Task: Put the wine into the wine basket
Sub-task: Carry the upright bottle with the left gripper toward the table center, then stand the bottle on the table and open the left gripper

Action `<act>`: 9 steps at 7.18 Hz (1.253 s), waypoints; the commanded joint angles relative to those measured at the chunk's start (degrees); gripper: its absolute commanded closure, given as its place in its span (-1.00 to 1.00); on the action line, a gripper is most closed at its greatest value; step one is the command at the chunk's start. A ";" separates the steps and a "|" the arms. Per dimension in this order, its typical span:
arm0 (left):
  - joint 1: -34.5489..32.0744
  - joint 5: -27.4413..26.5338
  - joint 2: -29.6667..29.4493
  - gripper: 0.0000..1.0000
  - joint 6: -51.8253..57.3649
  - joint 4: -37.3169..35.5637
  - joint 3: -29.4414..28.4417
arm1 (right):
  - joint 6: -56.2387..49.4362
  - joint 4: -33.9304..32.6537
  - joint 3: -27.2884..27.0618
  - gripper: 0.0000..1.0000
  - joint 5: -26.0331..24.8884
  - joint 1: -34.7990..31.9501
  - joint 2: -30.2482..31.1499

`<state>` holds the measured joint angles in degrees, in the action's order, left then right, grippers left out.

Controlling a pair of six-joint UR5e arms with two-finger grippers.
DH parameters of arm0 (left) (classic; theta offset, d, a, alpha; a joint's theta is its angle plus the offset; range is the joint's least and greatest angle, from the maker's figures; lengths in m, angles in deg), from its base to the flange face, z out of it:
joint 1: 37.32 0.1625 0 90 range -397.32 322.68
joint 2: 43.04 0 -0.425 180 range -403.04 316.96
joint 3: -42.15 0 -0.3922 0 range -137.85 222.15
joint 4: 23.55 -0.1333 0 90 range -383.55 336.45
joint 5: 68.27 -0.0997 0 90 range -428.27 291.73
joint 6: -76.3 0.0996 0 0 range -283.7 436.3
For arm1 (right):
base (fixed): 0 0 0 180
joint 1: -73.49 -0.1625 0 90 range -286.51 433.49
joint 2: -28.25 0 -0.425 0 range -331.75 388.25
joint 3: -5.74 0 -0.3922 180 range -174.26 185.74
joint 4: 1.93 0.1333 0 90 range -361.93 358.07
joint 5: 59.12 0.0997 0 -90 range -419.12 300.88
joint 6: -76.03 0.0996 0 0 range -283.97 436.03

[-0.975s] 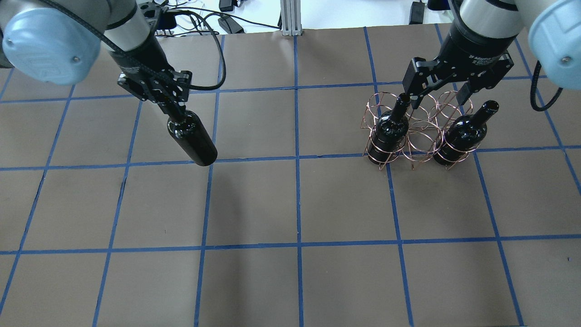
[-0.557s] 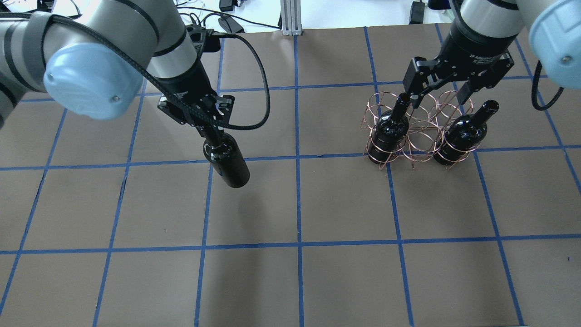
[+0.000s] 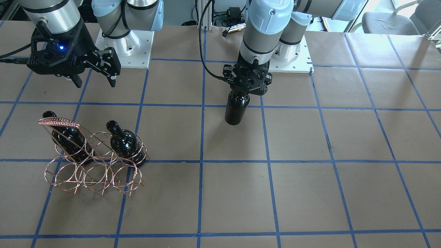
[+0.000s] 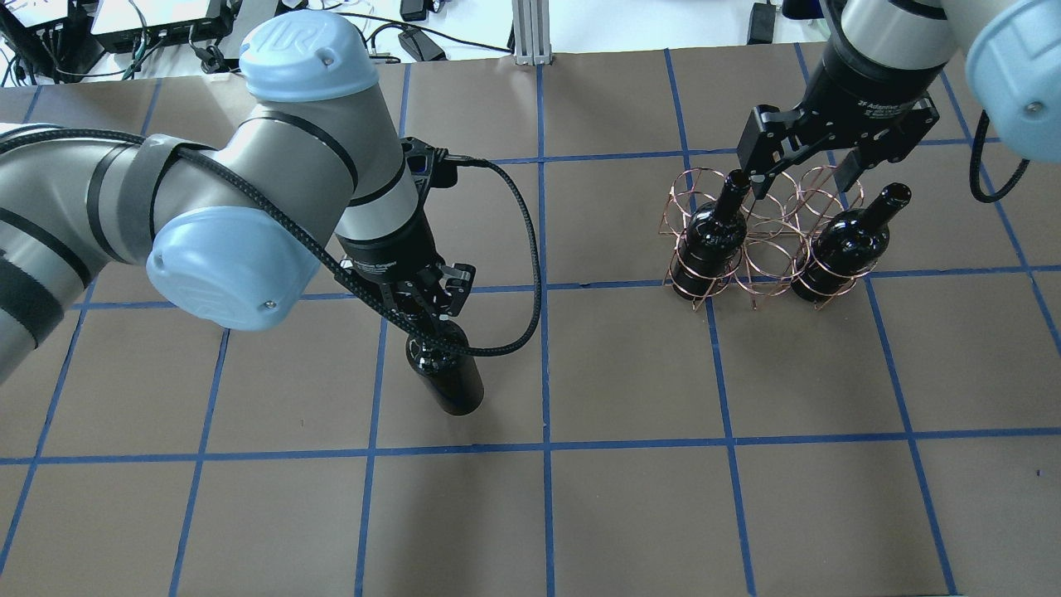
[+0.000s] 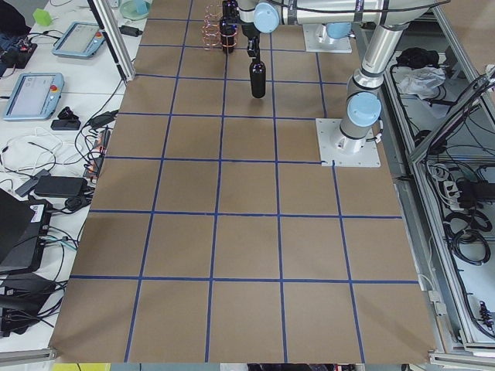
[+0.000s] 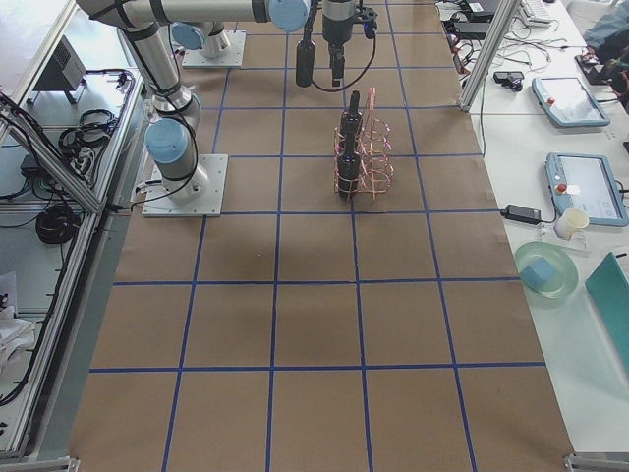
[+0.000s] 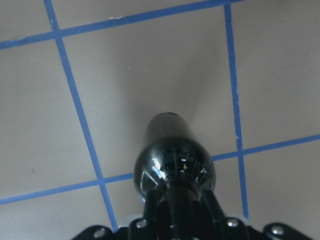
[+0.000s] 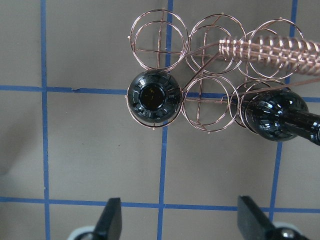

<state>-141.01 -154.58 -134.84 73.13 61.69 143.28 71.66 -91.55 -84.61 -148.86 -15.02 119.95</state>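
One bottle, the wine [image 4: 448, 377], is hanging by its neck from the left gripper [image 4: 423, 311], whose fingers are clamped tight on it, and it looks like it's riding just clear of the table [image 4: 630, 497]. It's travelling slowly now; a second ago it was way over at the left side and tilted, and now it's dangling close to upright near the middle line, closer to the robot. So the carry across is happening, but it's still well apart from the wine basket [image 4: 769, 249] over on the right. Two other bottles [image 4: 711, 240] [image 4: 839, 249] are already sitting in the end rings of one row, leaving the ring between them free. The right gripper [image 4: 802, 189] isn't budging at all, just hovering over the basket with its jaws spread wide and holding nothing. My guess is the middle ring is where this one's heading.
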 commanded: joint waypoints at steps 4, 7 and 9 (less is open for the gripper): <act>-0.02 0.09 -0.84 1.00 -0.09 -0.42 0.47 | 0.42 -0.03 0.00 -0.68 0.08 -0.27 -0.03; -0.02 0.00 -1.28 0.61 -0.09 -0.42 0.39 | 0.24 -0.03 0.00 -0.68 0.00 -0.18 0.06; -0.02 -0.26 -1.19 -0.99 -0.26 -0.33 0.30 | 0.77 -0.03 0.00 -0.68 0.35 -0.35 0.23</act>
<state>-141.03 -154.60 -136.08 72.97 61.32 143.65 72.28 -91.63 -84.61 -148.65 -15.29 120.08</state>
